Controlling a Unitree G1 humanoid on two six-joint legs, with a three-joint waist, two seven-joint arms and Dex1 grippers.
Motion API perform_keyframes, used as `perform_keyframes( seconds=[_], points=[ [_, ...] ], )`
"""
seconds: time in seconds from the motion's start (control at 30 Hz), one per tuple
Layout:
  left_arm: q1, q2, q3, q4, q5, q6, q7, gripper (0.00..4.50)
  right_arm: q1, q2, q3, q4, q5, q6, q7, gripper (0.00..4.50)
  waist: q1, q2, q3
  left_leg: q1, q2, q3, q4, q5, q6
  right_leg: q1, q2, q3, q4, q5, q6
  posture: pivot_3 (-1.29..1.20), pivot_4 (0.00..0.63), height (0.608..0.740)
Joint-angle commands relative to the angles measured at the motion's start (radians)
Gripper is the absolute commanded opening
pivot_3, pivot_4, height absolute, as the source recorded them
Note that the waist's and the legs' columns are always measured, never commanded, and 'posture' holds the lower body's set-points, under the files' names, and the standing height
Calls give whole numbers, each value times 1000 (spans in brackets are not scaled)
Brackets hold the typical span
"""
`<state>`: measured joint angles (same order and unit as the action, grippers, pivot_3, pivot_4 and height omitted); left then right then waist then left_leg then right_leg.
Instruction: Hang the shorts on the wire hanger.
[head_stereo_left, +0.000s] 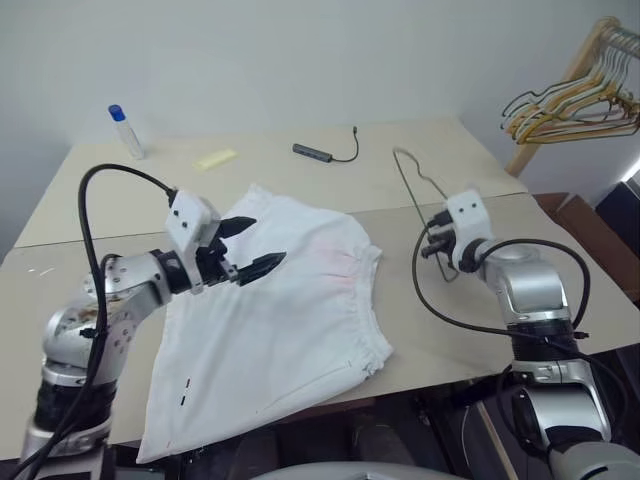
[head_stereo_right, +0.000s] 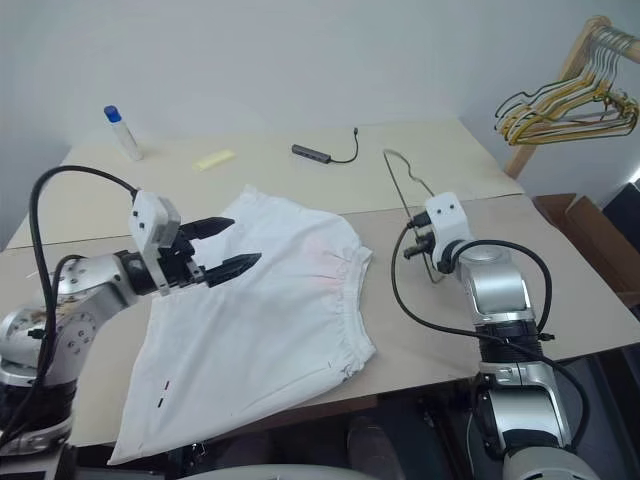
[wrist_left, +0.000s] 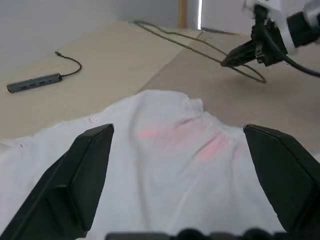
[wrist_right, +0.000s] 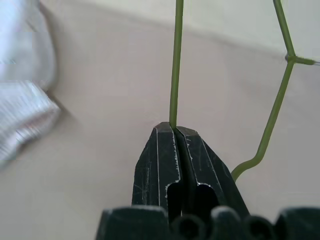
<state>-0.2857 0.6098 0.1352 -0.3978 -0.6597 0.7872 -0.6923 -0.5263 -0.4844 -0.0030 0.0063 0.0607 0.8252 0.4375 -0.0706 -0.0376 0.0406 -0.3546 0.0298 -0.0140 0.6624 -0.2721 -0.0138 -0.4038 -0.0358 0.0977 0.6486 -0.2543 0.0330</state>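
While the left gripper (head_stereo_left: 258, 247) hovers with fingers wide apart over the flat-lying shorts (head_stereo_left: 280, 320), the right gripper (wrist_right: 175, 131) pinches the wire hanger (wrist_right: 174, 65), whose length and hook run away beyond its fingertips.

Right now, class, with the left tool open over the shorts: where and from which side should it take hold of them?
Probably the gathered waistband, the thickest fold. It faces the hanger, which the right tool already pinches. The open left tool hangs above the flat shorts, so come down from above and pinch the band's edge.
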Motion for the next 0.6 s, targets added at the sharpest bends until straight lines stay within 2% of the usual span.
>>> perform_keyframes(
  seconds=[0.03,0.1,0.17,0.3,0.6],
  points=[
    [-52,-107,108,23,-243,139,99,4500,58,-10,36,-178,-6,-192,34,26,1,0,0,0,0,0,0,0,0,0,0,0,0,0,0,-10,0,740],
    [-77,-183,161,52,-354,189,184,4500,108,-17,76,-239,-43,-361,41,26,0,0,0,0,0,-1,0,0,0,0,-1,-1,0,0,0,-10,0,740],
    [-103,-250,197,90,-423,212,286,4500,134,9,97,-281,-41,-447,40,26,0,0,0,0,-1,0,0,0,0,0,-1,0,0,0,1,-10,0,740],
    [-142,-353,230,113,-497,187,433,4500,148,53,142,-323,-58,-513,29,26,2,0,0,1,-1,-1,1,1,-2,1,-1,0,-1,2,2,-1,0,740],
    [-183,-416,149,84,-397,78,537,4500,189,42,247,-338,-121,-705,91,26,11,-1,0,1,-3,-1,1,1,-3,2,-1,0,-2,3,1,5,0,740]
  ],
)
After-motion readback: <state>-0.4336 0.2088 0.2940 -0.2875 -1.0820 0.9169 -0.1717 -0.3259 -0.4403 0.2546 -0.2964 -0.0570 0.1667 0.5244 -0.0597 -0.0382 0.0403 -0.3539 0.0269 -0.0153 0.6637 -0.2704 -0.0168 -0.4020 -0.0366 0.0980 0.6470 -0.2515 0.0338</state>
